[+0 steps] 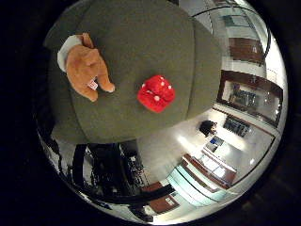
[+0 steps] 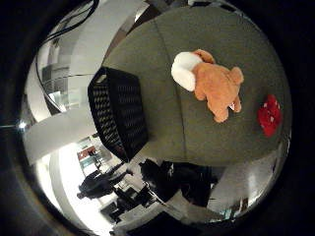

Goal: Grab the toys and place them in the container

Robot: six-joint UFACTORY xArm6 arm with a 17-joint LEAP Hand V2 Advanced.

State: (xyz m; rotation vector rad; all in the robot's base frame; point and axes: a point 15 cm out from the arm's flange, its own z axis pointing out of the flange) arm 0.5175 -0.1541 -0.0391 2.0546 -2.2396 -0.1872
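An orange and white plush toy (image 1: 83, 66) lies on a grey-green table (image 1: 141, 38). A small red toy with white dots (image 1: 155, 92) lies on the same table a short way from the plush. The right thumb side palm view shows the plush (image 2: 212, 83), the red toy (image 2: 269, 115) and a black mesh container (image 2: 120, 108) standing at the table's edge, on the side of the plush away from the red toy. The hand is above the table, well away from the toys.
Beyond the table's edge there is a room with pale floor (image 1: 179, 151), dark furniture (image 2: 167, 182) and wooden doors and windows (image 1: 249, 94).
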